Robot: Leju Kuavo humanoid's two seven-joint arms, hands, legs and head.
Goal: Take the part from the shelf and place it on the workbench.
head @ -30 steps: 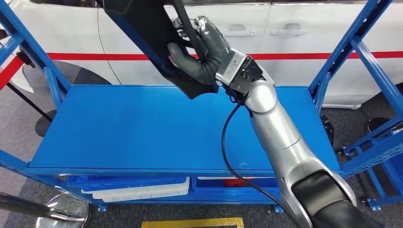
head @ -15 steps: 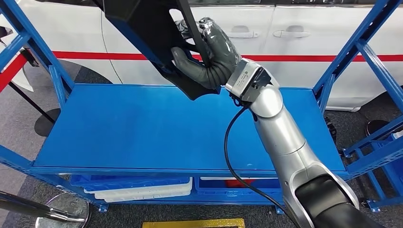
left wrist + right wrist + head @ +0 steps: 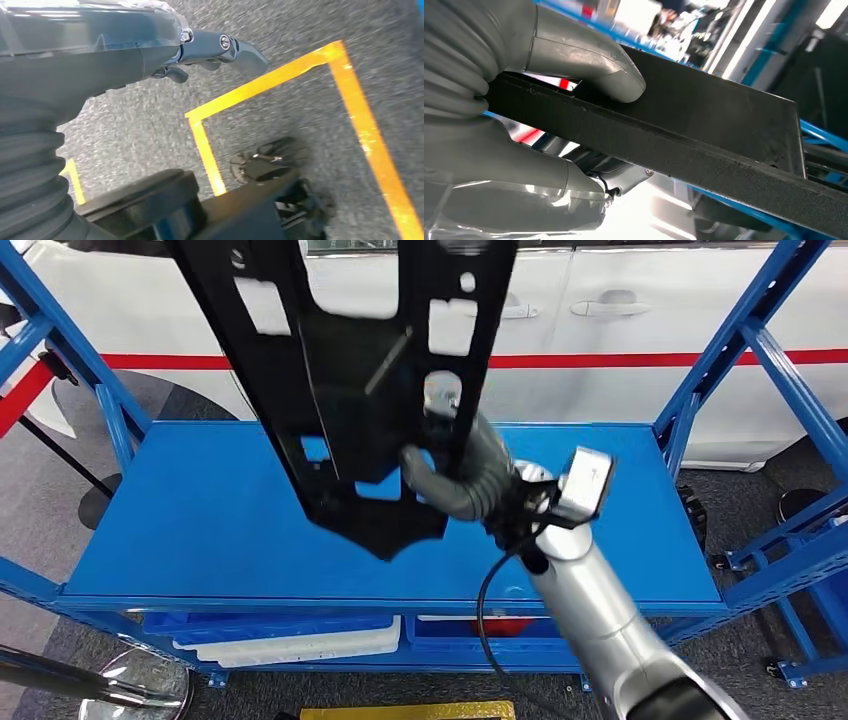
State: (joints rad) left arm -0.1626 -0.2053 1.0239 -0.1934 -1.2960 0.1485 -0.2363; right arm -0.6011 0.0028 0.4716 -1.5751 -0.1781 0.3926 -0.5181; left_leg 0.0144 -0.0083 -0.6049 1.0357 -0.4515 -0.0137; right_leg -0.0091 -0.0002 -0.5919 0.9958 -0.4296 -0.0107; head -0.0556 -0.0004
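Note:
The part is a large flat black panel with several cutouts. It hangs upright in the air above the blue shelf top, its broad face toward me and its upper end running out of the head view. My right hand grips it near its lower right edge. In the right wrist view the thumb presses on one face of the part and the fingers wrap the other. My left hand hangs over the floor holding nothing, its fingers stretched out.
A white car with a red stripe stands behind the shelf. Blue uprights frame both ends of the shelf. Blue and white bins sit on the lower level. Yellow tape marks the grey floor. A metal stool stands at front left.
My right hand has come down and toward me and turned at the wrist. The part has swung from a tilted, edge-on pose to hanging upright with its broad face toward me.

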